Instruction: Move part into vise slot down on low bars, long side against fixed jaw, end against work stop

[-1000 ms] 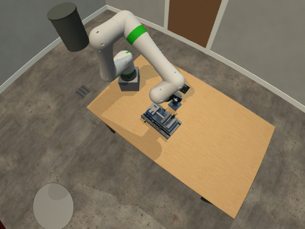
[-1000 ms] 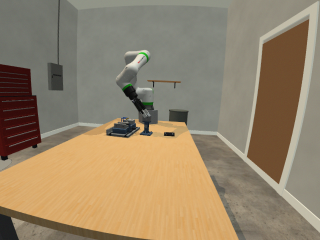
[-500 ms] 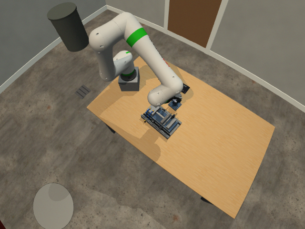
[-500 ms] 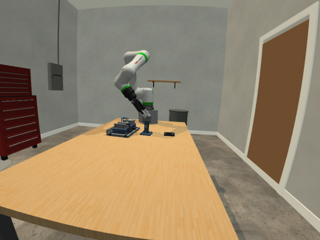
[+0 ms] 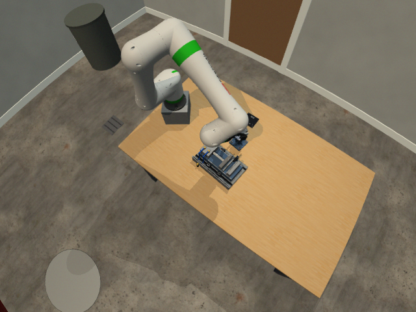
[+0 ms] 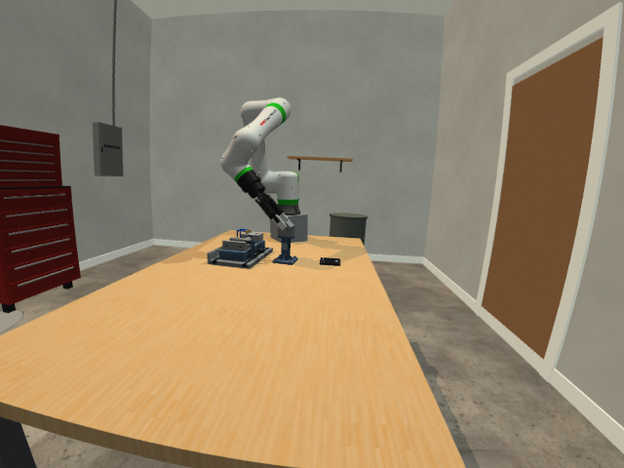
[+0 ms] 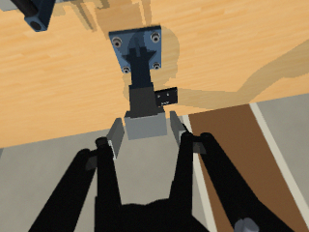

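The part, a light grey block [image 7: 146, 129], lies on the dark grey V-block [image 7: 142, 102] on its blue stand [image 5: 234, 143] [image 6: 285, 260] [image 7: 121, 50]. My gripper [image 7: 146, 122] [image 6: 283, 222] comes in tilted. Its fingers are part-way open on either side of the part, with a narrow gap at each side in the wrist view. The milled slot is not visible. The black infeed plate [image 5: 251, 119] [image 6: 330, 261] [image 7: 166, 97] carries no block. The vise [image 5: 223, 162] [image 6: 236, 251] stands beside the stand, with free space between its jaws. Its work stop is too small to make out.
The air cylinder with blue hoses [image 5: 205, 154] is at the vise's end nearer the robot base [image 5: 176, 116]. A dark blue-grey fitting [image 7: 39, 20] shows at the wrist view's upper left. My forearm and wrist hang over the stand and the vise's near side.
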Robot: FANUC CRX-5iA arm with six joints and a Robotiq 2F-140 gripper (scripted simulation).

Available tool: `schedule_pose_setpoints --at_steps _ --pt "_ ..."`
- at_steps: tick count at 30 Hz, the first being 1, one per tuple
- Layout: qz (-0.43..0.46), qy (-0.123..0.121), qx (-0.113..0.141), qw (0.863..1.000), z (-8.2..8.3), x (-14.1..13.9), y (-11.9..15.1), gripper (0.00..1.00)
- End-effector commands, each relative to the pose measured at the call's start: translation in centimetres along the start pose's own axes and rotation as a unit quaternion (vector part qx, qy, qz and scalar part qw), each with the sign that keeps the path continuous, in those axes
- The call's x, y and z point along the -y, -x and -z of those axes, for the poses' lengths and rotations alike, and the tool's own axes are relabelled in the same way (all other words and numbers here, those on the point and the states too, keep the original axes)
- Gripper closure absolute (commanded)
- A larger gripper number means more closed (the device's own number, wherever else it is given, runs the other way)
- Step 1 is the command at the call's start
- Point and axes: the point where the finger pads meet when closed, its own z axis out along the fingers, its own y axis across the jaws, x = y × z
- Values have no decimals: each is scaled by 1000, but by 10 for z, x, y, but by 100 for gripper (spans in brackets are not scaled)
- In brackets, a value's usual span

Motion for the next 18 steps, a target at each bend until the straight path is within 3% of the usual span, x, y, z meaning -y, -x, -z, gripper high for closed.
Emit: schedule_pose_setpoints --at_steps 1,18 --pt "0 0 3 1000 0 0 0 49" --pt "0 0 7 1000 0 0 0 49"
